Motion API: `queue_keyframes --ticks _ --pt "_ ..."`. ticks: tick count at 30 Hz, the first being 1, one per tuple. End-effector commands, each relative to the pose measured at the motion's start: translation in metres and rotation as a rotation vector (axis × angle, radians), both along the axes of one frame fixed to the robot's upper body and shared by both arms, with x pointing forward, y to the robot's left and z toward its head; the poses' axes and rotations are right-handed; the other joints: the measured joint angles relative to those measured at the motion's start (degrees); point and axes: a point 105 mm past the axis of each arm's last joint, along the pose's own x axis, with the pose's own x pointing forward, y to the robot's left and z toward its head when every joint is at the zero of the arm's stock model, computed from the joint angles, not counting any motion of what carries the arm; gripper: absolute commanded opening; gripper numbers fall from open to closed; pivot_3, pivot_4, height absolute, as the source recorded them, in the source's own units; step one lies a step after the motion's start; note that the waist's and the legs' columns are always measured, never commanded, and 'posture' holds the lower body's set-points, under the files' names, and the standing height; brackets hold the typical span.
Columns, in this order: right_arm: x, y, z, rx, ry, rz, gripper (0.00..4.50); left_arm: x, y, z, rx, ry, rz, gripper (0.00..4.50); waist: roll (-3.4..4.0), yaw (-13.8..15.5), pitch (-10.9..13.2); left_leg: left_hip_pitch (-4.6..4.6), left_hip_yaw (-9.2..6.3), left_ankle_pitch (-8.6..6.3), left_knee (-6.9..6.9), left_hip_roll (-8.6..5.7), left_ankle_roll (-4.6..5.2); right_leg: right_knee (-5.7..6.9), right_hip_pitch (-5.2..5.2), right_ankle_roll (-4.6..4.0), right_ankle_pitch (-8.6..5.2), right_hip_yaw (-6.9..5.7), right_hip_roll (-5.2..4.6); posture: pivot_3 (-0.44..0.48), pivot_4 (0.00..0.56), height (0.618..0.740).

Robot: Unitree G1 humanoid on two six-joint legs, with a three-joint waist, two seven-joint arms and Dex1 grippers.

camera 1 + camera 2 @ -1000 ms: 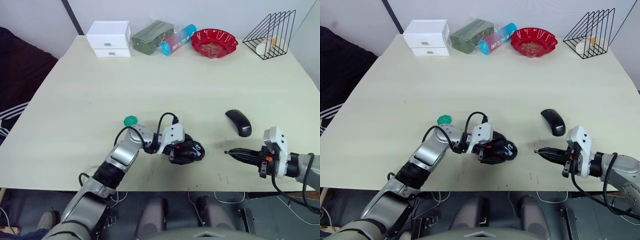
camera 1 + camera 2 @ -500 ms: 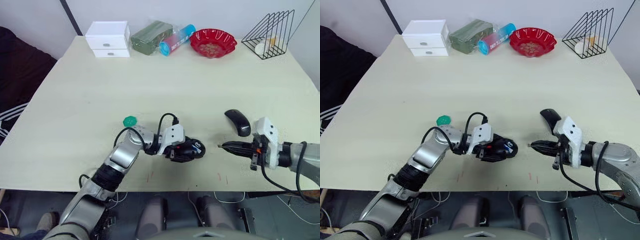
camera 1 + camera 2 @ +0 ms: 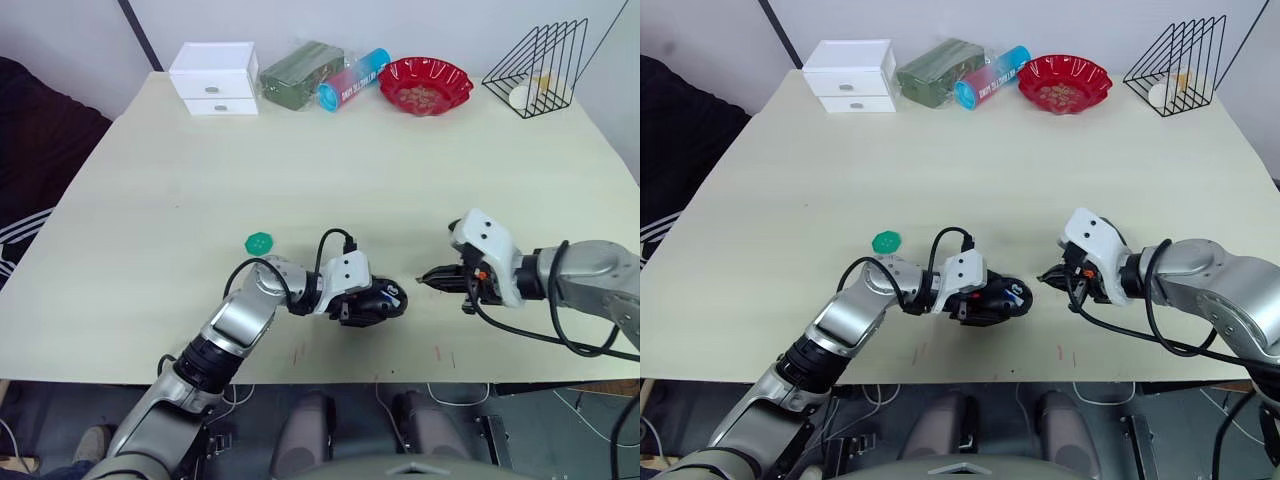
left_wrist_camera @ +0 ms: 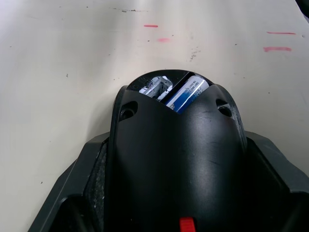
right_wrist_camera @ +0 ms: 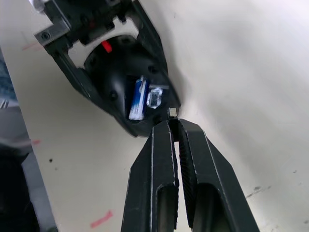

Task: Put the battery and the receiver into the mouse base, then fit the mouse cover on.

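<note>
— Where's the palm-sized black plastic mouse base point(image 3: 385, 298) with the hollow top?

— Lower centre of the head view, near the front edge of the pale beige table point(image 3: 300, 170). The left gripper point(image 3: 358, 303) is clenched on it, one black finger pressed to each side of the body. The base's open end faces the right side of the frame.

— Anything inside the hollow?

— A blue-and-white cylindrical battery point(image 5: 139, 99) lies lengthwise in its compartment. Just beside it sits a small silvery fitting point(image 5: 154, 96); I cannot tell what it is. A small red patch point(image 4: 186, 224) shows on the base's top.

— And the right gripper point(image 3: 425, 279)?

— Just right of the base, its tips aimed at the open end. The two fingers point(image 5: 159, 159) are nearly together, pinching a tiny metal-ended receiver point(image 5: 171, 112) at their very tips. The receiver is still a little short of the rim of the base.

— What else is on the table?

— A small round green cap point(image 3: 260, 241) left of centre. Along the top edge, left to right: a white two-drawer box point(image 3: 215, 78), a dark green packet point(image 3: 300, 72), a blue-and-red tube point(image 3: 354, 80) lying down, a red scalloped bowl point(image 3: 427, 84) and a black wire rack point(image 3: 540, 65).
</note>
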Motion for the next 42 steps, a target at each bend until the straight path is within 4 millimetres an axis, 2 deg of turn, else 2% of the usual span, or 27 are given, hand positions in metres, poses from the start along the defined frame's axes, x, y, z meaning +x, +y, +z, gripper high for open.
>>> queue_keyframes --ticks 1,5,10,19,38,42 --pt "-0.002 0.007 0.001 -0.089 0.037 -0.003 0.00 -0.001 0.000 -0.004 0.010 0.008 0.013 3.02 0.00 0.0 0.0 0.01 -0.01 0.00 0.00 0.00 0.00 0.02 0.00 -0.01 0.00 -0.01 0.00 0.000 0.150 0.740" --pt "0.001 0.021 0.008 -0.103 0.047 -0.007 0.00 -0.001 0.002 -0.006 0.016 0.007 0.017 3.02 0.01 0.0 0.0 -0.02 -0.05 0.00 0.00 0.00 0.00 0.01 0.00 -0.01 0.01 -0.05 -0.01 0.000 0.150 0.740" --pt "0.004 0.029 0.009 -0.118 0.039 0.000 0.00 0.000 0.002 -0.008 0.016 0.008 0.023 3.02 0.01 0.0 0.0 -0.02 -0.06 0.00 0.00 0.00 0.00 0.01 0.00 -0.01 0.01 -0.08 -0.02 0.000 0.150 0.740" --pt "0.009 0.034 0.007 -0.192 0.038 0.011 0.00 -0.001 0.001 -0.010 0.019 0.024 0.026 3.02 0.01 -0.1 0.0 -0.01 -0.07 0.00 0.00 0.00 0.00 0.02 0.00 -0.01 0.01 -0.09 -0.03 0.000 0.150 0.740" --pt "0.015 0.044 0.000 -0.371 0.151 0.048 0.00 -0.001 -0.003 -0.017 0.053 0.011 -0.006 3.02 0.02 0.0 0.0 -0.05 -0.13 -0.01 0.00 0.01 0.01 0.00 0.01 -0.01 0.01 -0.20 -0.12 0.000 0.150 0.740" --pt "0.024 0.049 0.003 -0.381 0.149 0.021 0.00 -0.001 -0.004 -0.018 0.053 0.005 -0.003 3.02 0.03 -0.1 0.0 -0.07 -0.13 -0.01 0.00 0.01 0.01 0.00 0.01 -0.02 0.01 -0.21 -0.13 0.000 0.150 0.740"
